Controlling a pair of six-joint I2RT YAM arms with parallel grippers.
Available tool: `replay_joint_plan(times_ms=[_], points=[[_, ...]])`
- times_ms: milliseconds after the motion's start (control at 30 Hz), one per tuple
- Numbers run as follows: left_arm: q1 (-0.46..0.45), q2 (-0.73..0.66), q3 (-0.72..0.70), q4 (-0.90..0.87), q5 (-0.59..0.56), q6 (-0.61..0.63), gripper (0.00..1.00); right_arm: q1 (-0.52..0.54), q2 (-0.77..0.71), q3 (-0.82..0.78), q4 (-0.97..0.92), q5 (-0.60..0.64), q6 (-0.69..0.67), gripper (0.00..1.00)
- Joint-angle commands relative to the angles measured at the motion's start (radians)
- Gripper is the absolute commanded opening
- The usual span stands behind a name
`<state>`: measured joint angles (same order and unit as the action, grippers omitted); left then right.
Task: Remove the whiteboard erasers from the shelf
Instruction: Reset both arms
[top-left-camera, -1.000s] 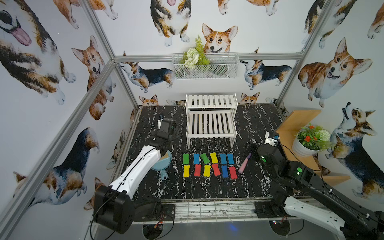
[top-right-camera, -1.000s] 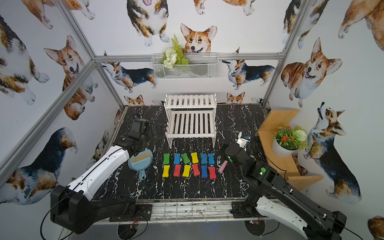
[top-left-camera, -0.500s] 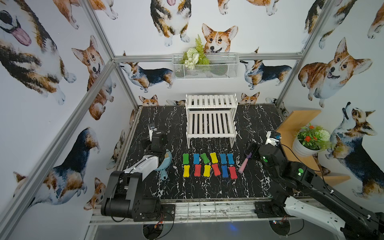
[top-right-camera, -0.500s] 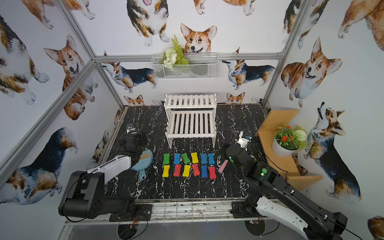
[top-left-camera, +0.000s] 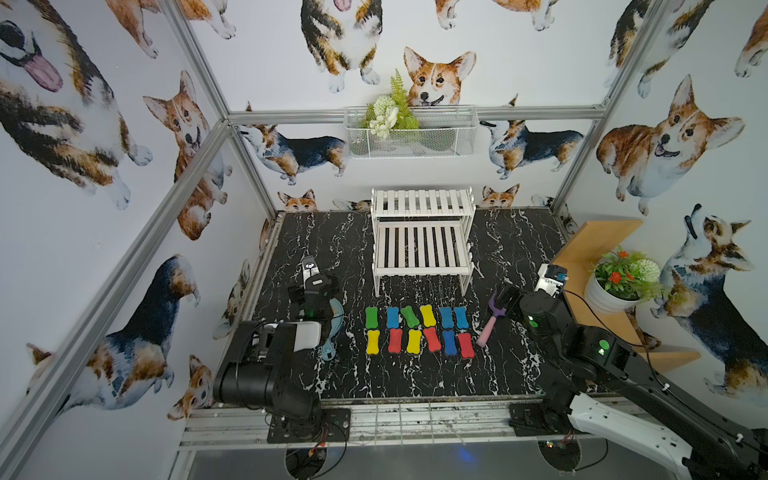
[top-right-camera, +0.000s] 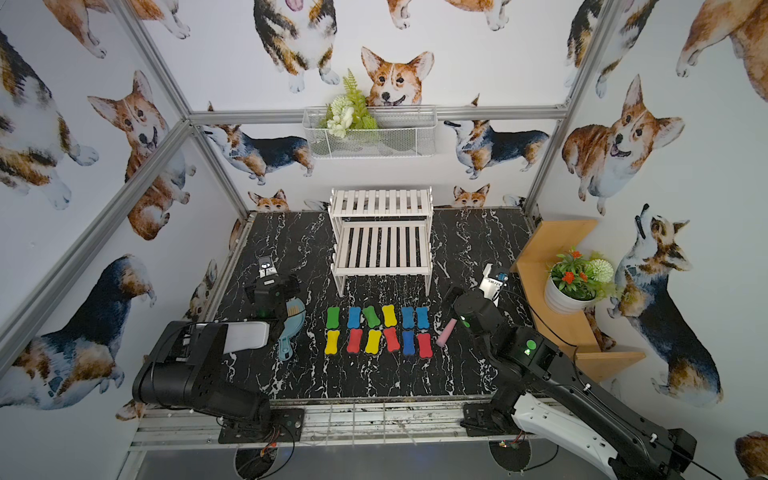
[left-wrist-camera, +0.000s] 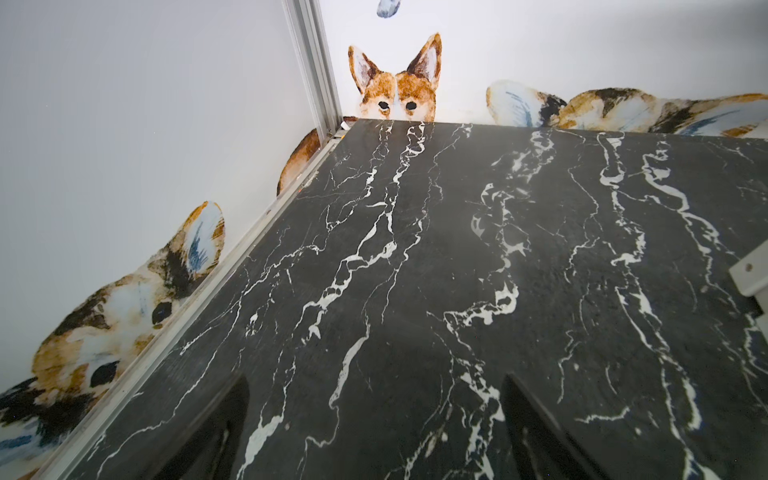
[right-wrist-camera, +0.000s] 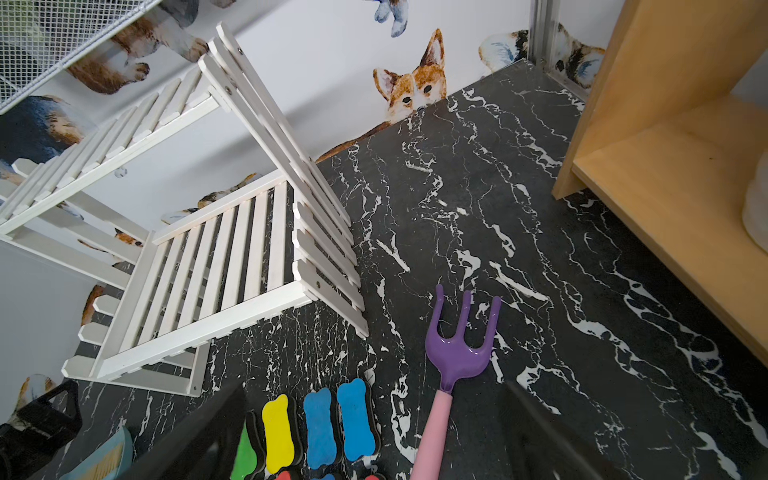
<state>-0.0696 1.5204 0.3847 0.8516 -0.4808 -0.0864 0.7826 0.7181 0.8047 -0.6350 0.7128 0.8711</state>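
Twelve whiteboard erasers (top-left-camera: 414, 340) lie before the shelf (top-left-camera: 422, 270); wire basket (top-left-camera: 411, 143) holds greenery (top-left-camera: 390, 114); left pincer (left-wrist-camera: 374, 390), right pincer (right-wrist-camera: 376, 392) released.

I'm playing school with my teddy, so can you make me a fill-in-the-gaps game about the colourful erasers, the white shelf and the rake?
The whiteboard erasers lie in ___ rows on the table.
The shelf holds ___ erasers.
The rake has a pink handle and ___ prongs.
The left gripper stands ___, holding nothing.
Missing words: two; no; purple; open.
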Motion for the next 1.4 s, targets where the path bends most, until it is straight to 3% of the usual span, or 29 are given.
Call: replay_joint_plan(times_ms=[0, 467, 767, 867, 1033, 1200, 1367], points=[[0.001, 0.007, -0.024, 0.148, 0.035, 0.018, 0.99, -0.002, 0.015, -0.007, 0.061, 0.042, -0.047, 1.0], [-0.042, 0.012, -0.069, 0.247, 0.024, 0.065, 0.99, -0.004, 0.114, -0.019, 0.393, 0.077, -0.391, 1.0], [-0.041, 0.012, -0.067, 0.241, 0.027, 0.064, 0.99, -0.033, 0.178, 0.008, 0.466, 0.127, -0.435, 1.0], [-0.04, 0.015, -0.061, 0.231, 0.032, 0.062, 0.99, -0.076, 0.212, 0.032, 0.468, 0.105, -0.463, 1.0], [-0.028, 0.009, -0.068, 0.237, 0.052, 0.056, 0.99, -0.211, 0.212, 0.048, 0.449, -0.059, -0.456, 1.0], [-0.029, 0.007, -0.075, 0.248, 0.052, 0.059, 0.99, -0.223, 0.193, 0.021, 0.452, -0.047, -0.459, 1.0], [-0.045, 0.069, -0.19, 0.532, 0.087, 0.111, 0.99, -0.227, 0.207, 0.0, 0.45, -0.026, -0.426, 1.0]])
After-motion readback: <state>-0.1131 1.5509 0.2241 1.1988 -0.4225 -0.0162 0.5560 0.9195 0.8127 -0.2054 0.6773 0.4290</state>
